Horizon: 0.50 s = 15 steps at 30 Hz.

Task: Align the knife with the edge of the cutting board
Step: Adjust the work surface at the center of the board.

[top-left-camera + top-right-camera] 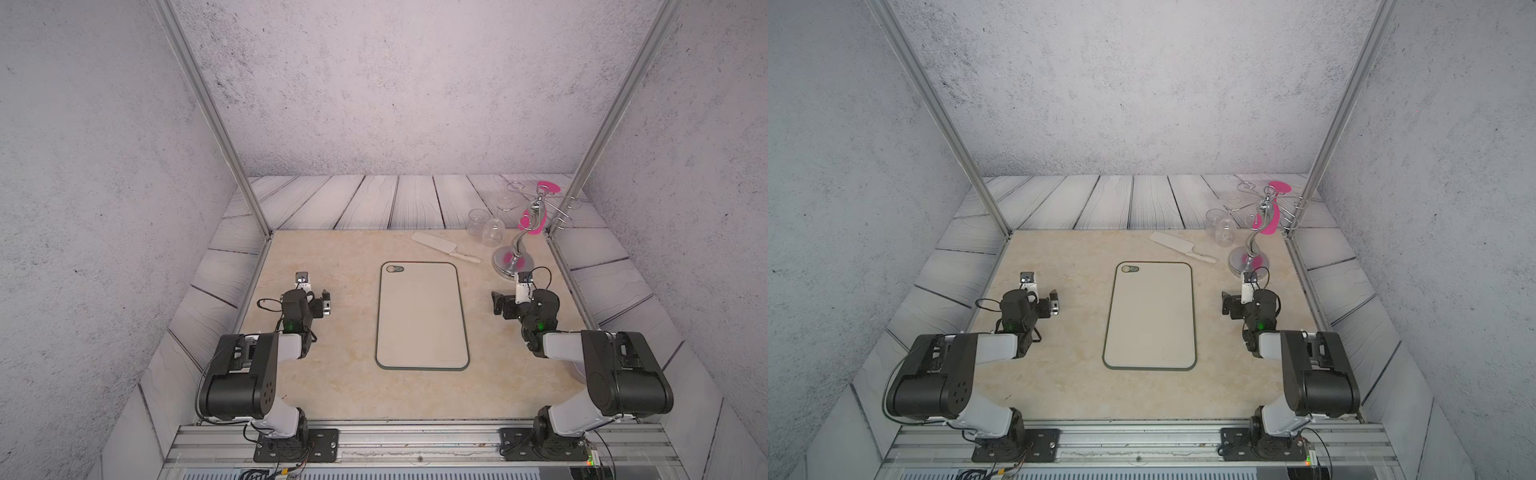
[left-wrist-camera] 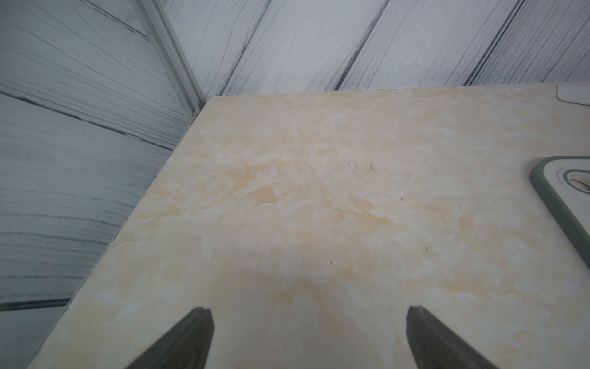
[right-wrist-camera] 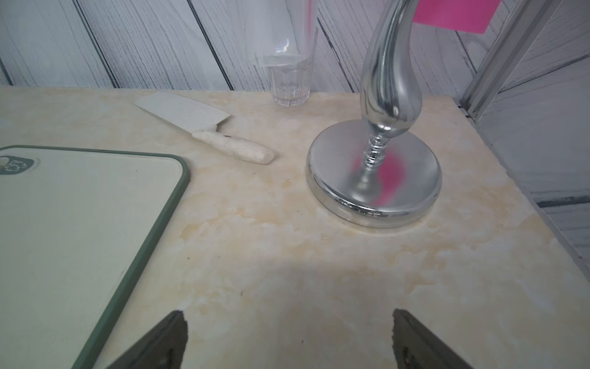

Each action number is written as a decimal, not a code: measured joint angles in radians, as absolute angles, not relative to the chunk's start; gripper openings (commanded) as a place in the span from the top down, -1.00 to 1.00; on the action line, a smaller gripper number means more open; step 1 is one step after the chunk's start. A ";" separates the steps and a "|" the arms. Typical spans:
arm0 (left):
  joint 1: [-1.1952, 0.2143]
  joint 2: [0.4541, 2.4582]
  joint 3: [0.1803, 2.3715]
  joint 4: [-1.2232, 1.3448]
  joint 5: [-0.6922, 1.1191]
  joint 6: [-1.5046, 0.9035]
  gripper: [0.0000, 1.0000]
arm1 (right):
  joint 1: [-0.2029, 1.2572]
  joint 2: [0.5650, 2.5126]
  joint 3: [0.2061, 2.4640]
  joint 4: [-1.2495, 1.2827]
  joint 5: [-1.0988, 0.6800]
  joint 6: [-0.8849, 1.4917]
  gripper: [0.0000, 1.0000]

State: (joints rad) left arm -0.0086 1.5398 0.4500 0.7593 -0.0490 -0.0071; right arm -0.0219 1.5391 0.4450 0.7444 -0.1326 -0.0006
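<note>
Now, the cleaver-like knife with a broad cream blade and short off-white handle (image 1: pixel 444 246) lies flat on the beige marbled tabletop (image 1: pixel 332 374). In both top views it sits right of centre in the upper part of the tabletop. It is just above the upper short edge of the large beige cutting board with a thin dark green rim (image 1: pixel 422 316), and apart from it.

- Long axis diagonal: blade to upper left, handle to lower right, toward the chrome stand's round base (image 1: pixel 513 262). Parallel to no board edge.
- Right gripper (image 1: pixel 496 303): right of the board, jaws spread wide, empty. Knife lies up-frame, slightly left of it.
- Left gripper (image 1: pixel 326 301): jaws apart, empty, left of the board, farther off.
- Right arm looks better placed.
- Sharp edge: too small to tell.
</note>
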 measured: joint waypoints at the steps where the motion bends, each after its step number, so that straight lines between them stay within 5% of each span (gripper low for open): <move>1: -0.009 1.540 0.450 0.759 -0.049 -0.007 -0.99 | -0.022 1.539 0.445 0.744 -0.133 -0.001 -0.98; 15: -0.008 1.540 0.450 0.759 -0.049 -0.007 -1.00 | -0.022 1.539 0.446 0.742 -0.107 0.010 -0.98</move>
State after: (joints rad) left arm -0.0082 1.5398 0.4500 0.7593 -0.0486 -0.0071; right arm -0.0216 1.5391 0.4458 0.7422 -0.1066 0.0105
